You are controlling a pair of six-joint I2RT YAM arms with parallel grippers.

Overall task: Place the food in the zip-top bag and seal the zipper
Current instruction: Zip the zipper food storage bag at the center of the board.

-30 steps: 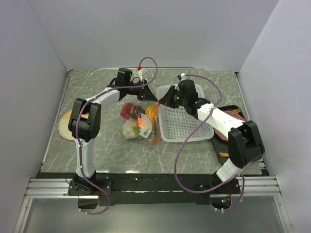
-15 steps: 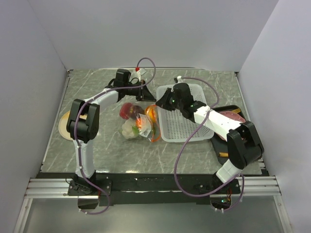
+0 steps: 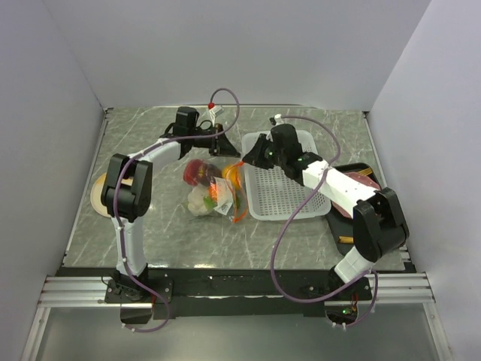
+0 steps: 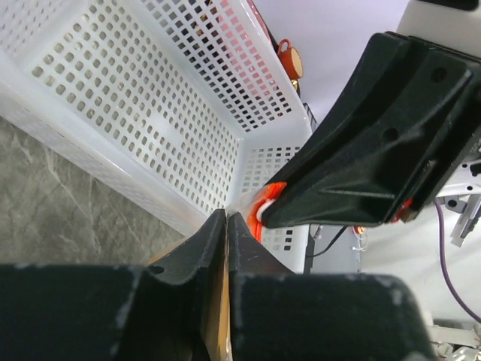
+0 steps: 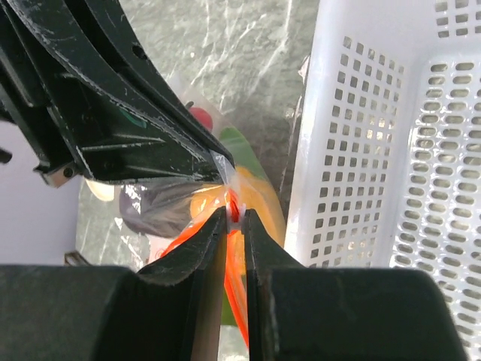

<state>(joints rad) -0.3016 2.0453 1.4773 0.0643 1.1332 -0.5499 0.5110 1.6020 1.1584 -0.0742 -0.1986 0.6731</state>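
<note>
Left gripper [image 3: 228,145]: fingers pressed almost together, pinching the top corner of the small clear crinkly zip-top bag [image 3: 214,189].
Right gripper [image 5: 234,214]: fingers clamped on the thin orange-red zipper strip [image 5: 232,204] at the bag's mouth, tip to tip with the left gripper.
Bag position: lies on the grey marbled tabletop [image 3: 150,143], just left of the white perforated plastic basket [image 3: 289,203]. Its upper corner is held up between the two grippers.
Food: the small plastic toy produce [image 3: 201,184] sits inside the bag. A red piece is at the far end and a white cauliflower at the near end, with orange and green pieces beside them.
Zipper run: from the pinch it trails down the bag's right edge toward the near side. Whether it is sealed cannot be told.
Change from a second ago: both grippers keep their pinch at about the same spot. The left arm's wrist sits slightly further left, and the bag and its food have barely shifted.
</note>
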